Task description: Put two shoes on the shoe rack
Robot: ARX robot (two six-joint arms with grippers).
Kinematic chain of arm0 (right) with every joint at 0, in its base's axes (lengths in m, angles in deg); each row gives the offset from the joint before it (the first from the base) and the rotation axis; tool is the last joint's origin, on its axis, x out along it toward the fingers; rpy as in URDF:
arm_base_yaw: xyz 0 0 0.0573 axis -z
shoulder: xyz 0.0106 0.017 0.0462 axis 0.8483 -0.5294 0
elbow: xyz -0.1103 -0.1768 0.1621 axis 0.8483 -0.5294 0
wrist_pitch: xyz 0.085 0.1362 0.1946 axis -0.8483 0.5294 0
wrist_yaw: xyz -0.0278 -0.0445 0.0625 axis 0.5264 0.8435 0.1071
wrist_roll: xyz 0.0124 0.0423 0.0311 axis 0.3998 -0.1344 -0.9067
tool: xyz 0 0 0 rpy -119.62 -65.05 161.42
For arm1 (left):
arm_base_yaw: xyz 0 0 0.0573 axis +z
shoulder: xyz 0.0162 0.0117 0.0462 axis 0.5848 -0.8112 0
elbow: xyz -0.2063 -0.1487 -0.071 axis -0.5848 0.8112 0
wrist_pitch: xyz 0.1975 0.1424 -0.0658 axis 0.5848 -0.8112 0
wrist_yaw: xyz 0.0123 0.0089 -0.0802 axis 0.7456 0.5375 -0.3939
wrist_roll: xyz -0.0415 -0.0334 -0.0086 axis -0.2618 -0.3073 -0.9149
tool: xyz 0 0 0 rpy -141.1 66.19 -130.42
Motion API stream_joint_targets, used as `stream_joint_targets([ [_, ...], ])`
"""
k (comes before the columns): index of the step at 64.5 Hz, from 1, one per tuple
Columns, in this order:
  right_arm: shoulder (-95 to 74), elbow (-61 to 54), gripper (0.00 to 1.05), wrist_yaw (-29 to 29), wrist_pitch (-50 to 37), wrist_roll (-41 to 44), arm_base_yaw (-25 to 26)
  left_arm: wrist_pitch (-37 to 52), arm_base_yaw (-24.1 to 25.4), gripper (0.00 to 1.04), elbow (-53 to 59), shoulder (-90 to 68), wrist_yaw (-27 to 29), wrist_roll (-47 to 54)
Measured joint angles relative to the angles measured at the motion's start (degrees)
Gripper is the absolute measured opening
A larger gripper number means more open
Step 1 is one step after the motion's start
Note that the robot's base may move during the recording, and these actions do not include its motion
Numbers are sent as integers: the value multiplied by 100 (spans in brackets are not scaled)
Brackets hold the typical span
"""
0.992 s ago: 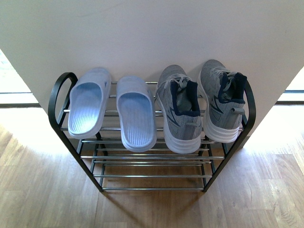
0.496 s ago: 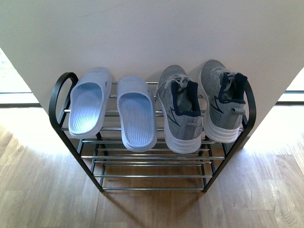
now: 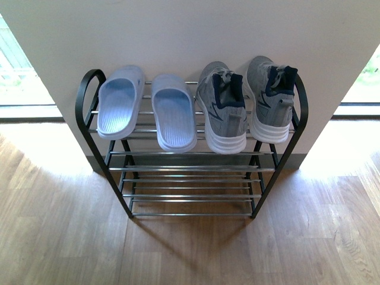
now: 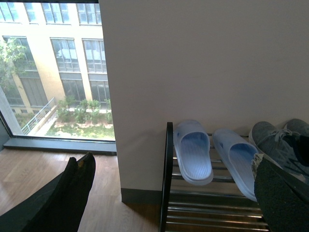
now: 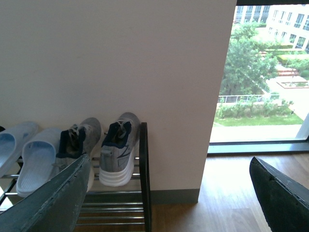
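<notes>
At the wrists, clear of the rack: left hand (image 4: 171, 159) spread wide, nothing between its fingers (image 4: 67, 198). Right hand (image 5: 169, 162) the same, wide and empty. Neither hand shows in the front view.

Rack (image 3: 190, 168) against the wall (image 3: 190, 29), standing on the wood floor (image 3: 190, 255). All four shoes on the top tier, toes to the wall, heels at the front edge.
- Slides (image 3: 173, 113): left half. One is beside the left end frame; the other sits further forward, heel overhanging the front bar.
- Sneakers (image 3: 222, 110): right half. The outer one is close against the right end frame.

Judgement: placing looks finished; what remains is to get clear cleanly.
- Keep both hands open and away from the heels; those project past the front edge and a brush could tip a shoe off the bars.
- The forward slide is the least secure. If any correction is made, push it toward the wall by the heel.
- Bars are thin and smooth; avoid knocking the end frames.

View differences:
- Front view alone gives the full row and the empty lower tiers.
- Left wrist view shows the left end frame side-on and a window (image 4: 53, 72); only part of the sneakers.
- Right wrist view shows the right end frame with the outer sneaker close beside it; contact can't be judged.
</notes>
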Motion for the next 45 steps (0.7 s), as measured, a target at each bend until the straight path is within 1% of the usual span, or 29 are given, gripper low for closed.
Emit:
stream_joint_targets([
  [45,0,0,96,-2,0,-2,-2,0,0,95,0,0,0,0],
])
